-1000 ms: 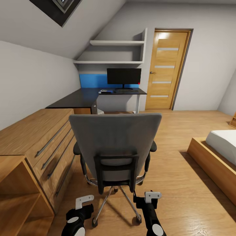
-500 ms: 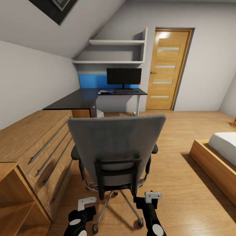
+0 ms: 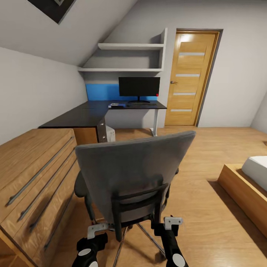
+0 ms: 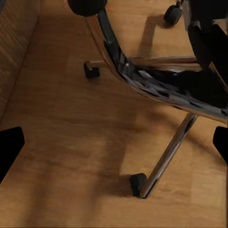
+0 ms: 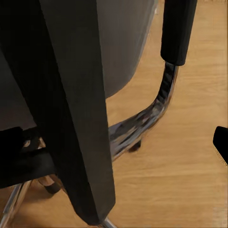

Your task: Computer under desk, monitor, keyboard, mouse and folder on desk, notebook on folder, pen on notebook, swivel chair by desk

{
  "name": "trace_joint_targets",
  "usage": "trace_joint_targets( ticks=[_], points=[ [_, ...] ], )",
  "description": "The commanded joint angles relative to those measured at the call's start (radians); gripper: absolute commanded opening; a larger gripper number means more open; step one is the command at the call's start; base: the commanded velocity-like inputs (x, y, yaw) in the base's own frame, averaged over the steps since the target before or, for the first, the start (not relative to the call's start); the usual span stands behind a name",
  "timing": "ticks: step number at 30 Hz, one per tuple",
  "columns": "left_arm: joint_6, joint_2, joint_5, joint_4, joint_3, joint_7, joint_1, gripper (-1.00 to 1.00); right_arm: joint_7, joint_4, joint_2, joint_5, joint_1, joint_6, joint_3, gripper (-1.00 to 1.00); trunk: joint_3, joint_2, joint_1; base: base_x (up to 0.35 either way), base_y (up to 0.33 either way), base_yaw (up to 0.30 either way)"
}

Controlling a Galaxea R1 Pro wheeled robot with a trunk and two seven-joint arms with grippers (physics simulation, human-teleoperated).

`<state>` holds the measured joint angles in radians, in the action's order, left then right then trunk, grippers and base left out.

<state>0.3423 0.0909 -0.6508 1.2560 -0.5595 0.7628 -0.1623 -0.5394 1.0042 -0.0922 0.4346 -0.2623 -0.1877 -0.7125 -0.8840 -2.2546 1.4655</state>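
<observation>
From the head camera, the swivel chair [image 3: 133,174] stands directly ahead with its back toward the robot, and the desk [image 3: 96,111] lies further ahead, slightly left. The left gripper [image 3: 97,230] and right gripper [image 3: 172,221] flank its black back frame [image 3: 138,207]; the right seems nearer. In the left wrist camera, open fingers frame the chrome base [image 4: 164,95]. In the right wrist camera, the frame stands between the open fingers, probably untouched.

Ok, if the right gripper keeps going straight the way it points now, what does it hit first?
Most likely the swivel chair: its black back frame stands right ahead of the right gripper, very close. Exact depth is unclear.
</observation>
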Motion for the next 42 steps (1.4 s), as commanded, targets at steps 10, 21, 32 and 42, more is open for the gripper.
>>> trace_joint_targets(
  ticks=[10,21,32,42],
  points=[
    [-0.005,0.001,-0.005,0.002,-0.003,0.009,-0.001,1.0,-0.005,-0.001,0.0,0.01,-0.002,-0.007,-0.005,1.0,-0.001,0.0,0.0,0.317,-0.081,-0.007],
    [-0.005,0.003,-0.004,0.001,-0.003,0.009,-0.001,1.0,-0.005,-0.001,-0.001,0.009,-0.002,-0.007,-0.005,1.0,0.011,0.0,0.0,0.317,-0.091,-0.158],
    [-0.005,0.003,-0.004,0.002,-0.003,0.009,-0.001,1.0,-0.005,-0.002,-0.001,0.009,-0.002,-0.007,-0.005,1.0,0.023,0.0,0.0,0.318,-0.072,-0.175],
    [-0.005,0.004,-0.004,0.002,-0.003,0.009,-0.001,1.0,-0.005,-0.002,0.0,0.01,-0.002,-0.007,-0.005,1.0,0.032,0.0,0.0,0.322,-0.004,-0.139]
  ],
)
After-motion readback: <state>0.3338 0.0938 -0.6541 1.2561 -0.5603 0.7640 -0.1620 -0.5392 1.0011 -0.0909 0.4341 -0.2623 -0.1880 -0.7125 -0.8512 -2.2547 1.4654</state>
